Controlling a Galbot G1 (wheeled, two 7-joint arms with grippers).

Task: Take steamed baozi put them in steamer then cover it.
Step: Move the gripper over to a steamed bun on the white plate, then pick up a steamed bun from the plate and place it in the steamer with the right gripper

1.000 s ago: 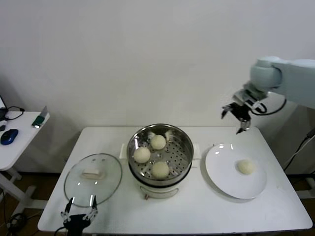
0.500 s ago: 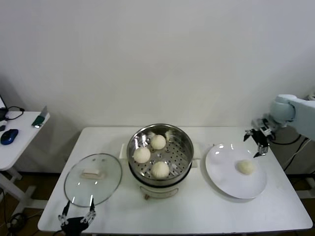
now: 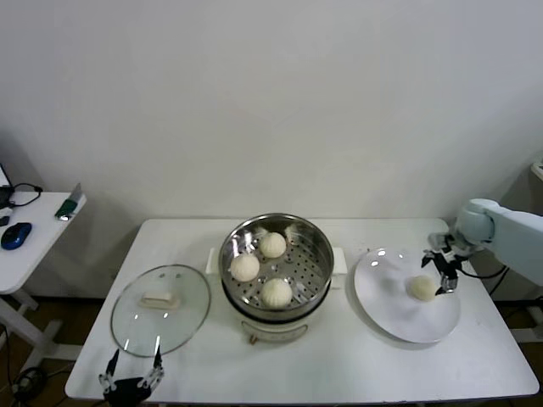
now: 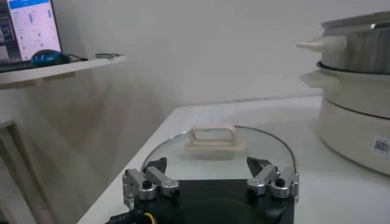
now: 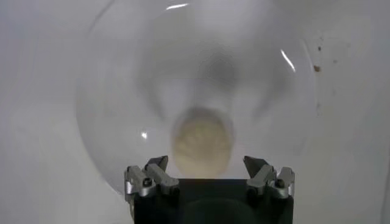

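Observation:
Three steamed baozi [image 3: 272,244] [image 3: 244,267] [image 3: 276,292] lie in the shiny steamer [image 3: 320,240] at the table's middle. Another baozi [image 3: 422,288] sits alone on a white plate [image 3: 390,292] to the right. My right gripper [image 3: 443,271] hangs open just beside and above it; in the right wrist view that baozi [image 5: 202,143] lies a little ahead of the open right gripper [image 5: 207,167], between the lines of its fingers. The glass cover [image 3: 160,309] lies flat on the table's left side. My left gripper [image 3: 131,377] waits open at the front edge, its cream handle [image 4: 211,137] ahead of it.
The steamer rests on a white cooker base [image 4: 353,122] with side handles. A small side table [image 3: 25,233] with a blue mouse stands off to the left. A white wall runs behind the table.
My right arm has swung rightwards and come down from high behind the table to the plate, next to the lone baozi. The left gripper slipped slightly lower at the front edge.

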